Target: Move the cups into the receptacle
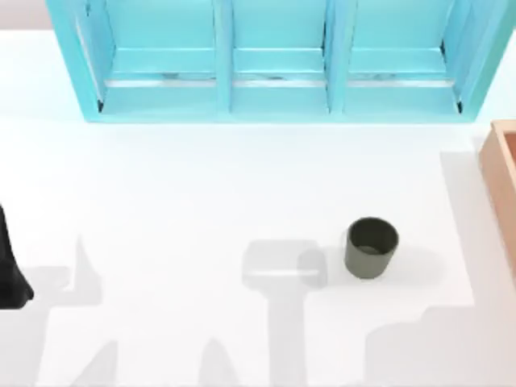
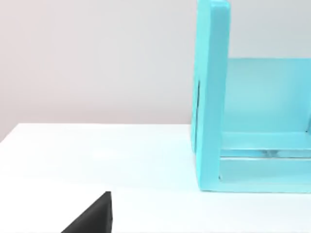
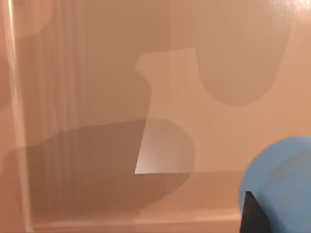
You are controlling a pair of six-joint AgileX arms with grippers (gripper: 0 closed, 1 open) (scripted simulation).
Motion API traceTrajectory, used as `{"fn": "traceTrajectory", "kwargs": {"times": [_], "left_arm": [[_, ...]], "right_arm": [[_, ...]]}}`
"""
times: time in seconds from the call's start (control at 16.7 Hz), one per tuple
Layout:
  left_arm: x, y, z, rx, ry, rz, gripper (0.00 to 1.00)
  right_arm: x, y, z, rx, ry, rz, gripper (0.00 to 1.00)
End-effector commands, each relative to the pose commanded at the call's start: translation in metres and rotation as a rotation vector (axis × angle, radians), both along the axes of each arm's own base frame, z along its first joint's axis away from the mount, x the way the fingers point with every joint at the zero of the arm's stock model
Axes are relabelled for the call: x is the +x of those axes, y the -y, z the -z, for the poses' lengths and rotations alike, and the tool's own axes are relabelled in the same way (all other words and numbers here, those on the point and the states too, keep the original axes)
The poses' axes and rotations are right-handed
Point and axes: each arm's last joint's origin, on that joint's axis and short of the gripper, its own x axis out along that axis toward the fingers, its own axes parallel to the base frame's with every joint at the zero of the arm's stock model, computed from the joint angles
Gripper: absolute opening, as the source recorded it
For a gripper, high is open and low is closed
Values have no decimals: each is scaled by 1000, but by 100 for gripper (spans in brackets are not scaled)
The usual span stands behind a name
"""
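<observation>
Blue cup point(image 3: 279, 187) against right end effector point(image 3: 252, 216), over box point(image 3: 97, 97).

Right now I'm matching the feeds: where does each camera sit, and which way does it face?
Top view: overhead, looking down at the table, olive-grey cup, shelf unit and box; left arm at the left edge.
Left wrist: low, facing the shelf unit's end; a dark hand part shows.
Right wrist: looks into the box, blue cup close.
Top and left wrist share the shelf.

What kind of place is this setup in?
Probably a rendered tabletop test scene: a plain white table bearing a big light-blue three-compartment shelf unit, a tan wooden-looking box and a dark olive-grey tumbler.
</observation>
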Motion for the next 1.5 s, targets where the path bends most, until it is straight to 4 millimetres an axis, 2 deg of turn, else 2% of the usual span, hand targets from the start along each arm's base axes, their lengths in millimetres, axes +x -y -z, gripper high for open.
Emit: {"fn": "traceTrajectory", "kwargs": {"times": [0.18,0.96,1.5], "left_arm": [[0,0,0,0,0,0,100],[0,0,0,0,0,0,100],[0,0,0,0,0,0,100]], "right_arm": [[0,0,0,0,0,0,0],[0,0,0,0,0,0,98],[0,0,0,0,1,-1,100]]}}
